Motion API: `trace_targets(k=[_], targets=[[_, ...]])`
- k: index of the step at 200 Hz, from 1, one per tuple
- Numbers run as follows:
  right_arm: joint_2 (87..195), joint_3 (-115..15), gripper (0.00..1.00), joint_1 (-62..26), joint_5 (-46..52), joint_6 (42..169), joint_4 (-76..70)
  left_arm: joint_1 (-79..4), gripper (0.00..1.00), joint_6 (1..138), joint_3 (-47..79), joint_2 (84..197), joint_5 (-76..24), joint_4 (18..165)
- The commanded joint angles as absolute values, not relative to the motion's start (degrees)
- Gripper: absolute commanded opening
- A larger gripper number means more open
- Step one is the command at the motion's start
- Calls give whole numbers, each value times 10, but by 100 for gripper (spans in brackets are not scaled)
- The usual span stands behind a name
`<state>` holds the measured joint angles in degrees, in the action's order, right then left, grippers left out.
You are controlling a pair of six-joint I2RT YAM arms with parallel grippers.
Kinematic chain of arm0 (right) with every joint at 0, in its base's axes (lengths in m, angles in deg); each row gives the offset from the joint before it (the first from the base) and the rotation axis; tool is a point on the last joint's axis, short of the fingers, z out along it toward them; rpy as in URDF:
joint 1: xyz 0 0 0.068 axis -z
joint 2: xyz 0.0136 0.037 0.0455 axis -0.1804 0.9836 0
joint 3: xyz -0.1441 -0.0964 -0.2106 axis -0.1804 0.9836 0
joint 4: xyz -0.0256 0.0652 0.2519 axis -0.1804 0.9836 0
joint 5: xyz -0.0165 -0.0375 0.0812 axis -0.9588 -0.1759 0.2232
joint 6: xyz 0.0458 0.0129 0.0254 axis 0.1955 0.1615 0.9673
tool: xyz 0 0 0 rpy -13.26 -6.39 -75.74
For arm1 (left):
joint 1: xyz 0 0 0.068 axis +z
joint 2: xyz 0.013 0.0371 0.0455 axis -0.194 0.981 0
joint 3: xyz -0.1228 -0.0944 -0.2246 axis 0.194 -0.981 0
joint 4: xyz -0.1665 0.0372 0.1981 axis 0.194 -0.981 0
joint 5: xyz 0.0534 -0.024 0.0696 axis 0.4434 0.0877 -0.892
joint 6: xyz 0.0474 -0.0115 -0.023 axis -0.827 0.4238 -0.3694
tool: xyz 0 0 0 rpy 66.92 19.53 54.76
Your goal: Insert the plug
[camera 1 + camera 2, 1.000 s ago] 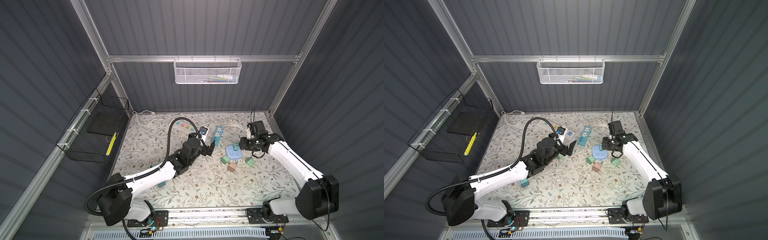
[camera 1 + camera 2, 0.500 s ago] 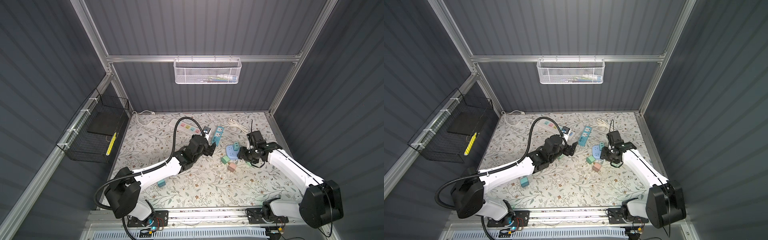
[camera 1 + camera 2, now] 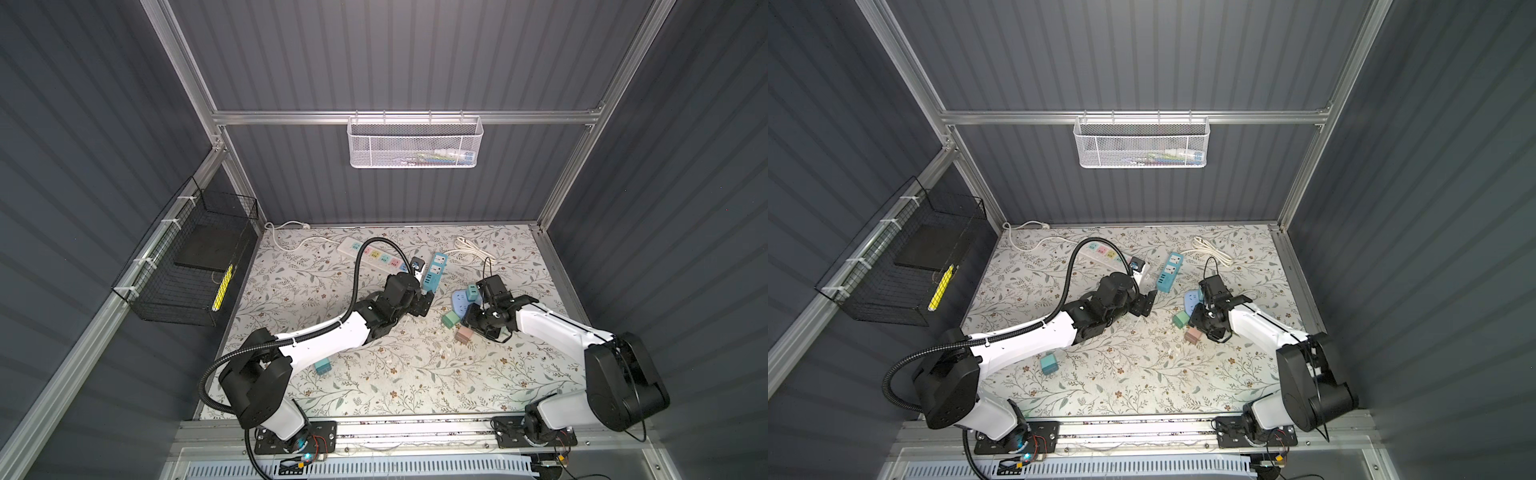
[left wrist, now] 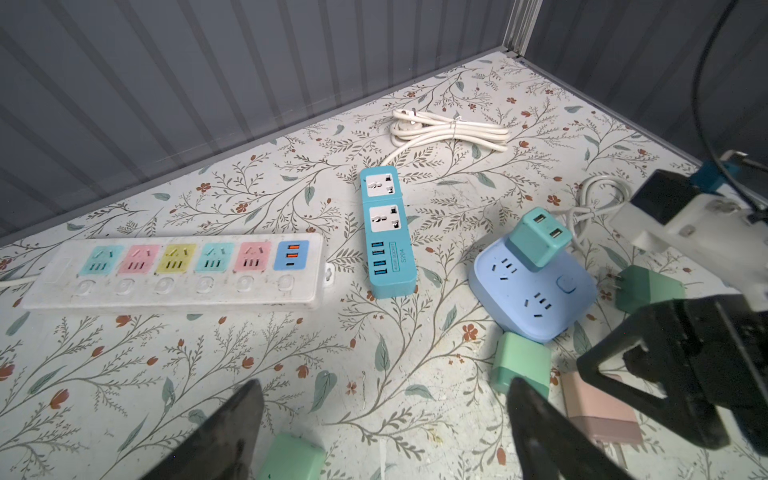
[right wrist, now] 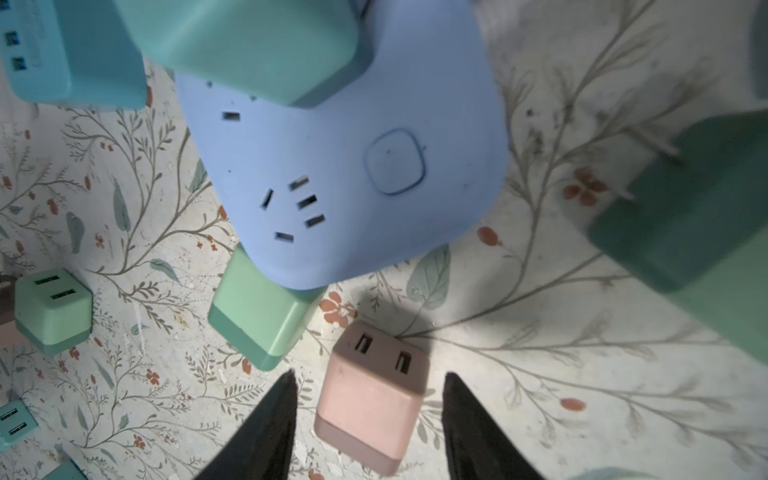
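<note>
A pink plug [image 5: 374,395] lies on the floral mat [image 5: 540,332], also seen in both top views [image 3: 463,333] [image 3: 1193,334]. My right gripper [image 5: 368,376] is open and straddles it, with a gap on each side. Just beyond it sits the blue square socket [image 5: 345,166] [image 3: 460,300], which has a teal plug [image 5: 249,45] [image 4: 538,237] standing in it and a green plug [image 5: 262,316] beside one edge. My left gripper [image 4: 384,384] [image 3: 426,301] is open over bare mat, left of the socket, holding nothing.
A teal power strip [image 4: 388,237] and a white strip with coloured outlets [image 4: 174,270] lie further back, with a coiled white cable [image 4: 449,133] behind. Loose green plugs [image 4: 291,457] [image 4: 648,286] lie around the socket. A blue plug [image 3: 323,367] lies under the left arm.
My right gripper has moved toward the front and come down over the pink plug. The left gripper has shifted only a little.
</note>
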<state>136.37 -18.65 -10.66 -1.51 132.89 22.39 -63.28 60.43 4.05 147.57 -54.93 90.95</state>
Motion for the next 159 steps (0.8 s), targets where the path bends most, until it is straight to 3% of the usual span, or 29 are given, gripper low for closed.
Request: trace_targets(k=[1, 96, 123, 159], targets=[[1381, -202, 54, -130, -48, 1350, 224, -636, 92, 603, 61, 1479, -552, 903], [1388, -189, 36, -241, -68, 1459, 222, -641, 92, 590, 64, 1470, -555, 899], [1391, -186, 37, -282, -55, 1495, 205, -640, 92, 590, 63, 1468, -566, 898], [1374, -191, 48, -284, -3, 1468, 155, -641, 92, 609, 69, 1456, -593, 882]])
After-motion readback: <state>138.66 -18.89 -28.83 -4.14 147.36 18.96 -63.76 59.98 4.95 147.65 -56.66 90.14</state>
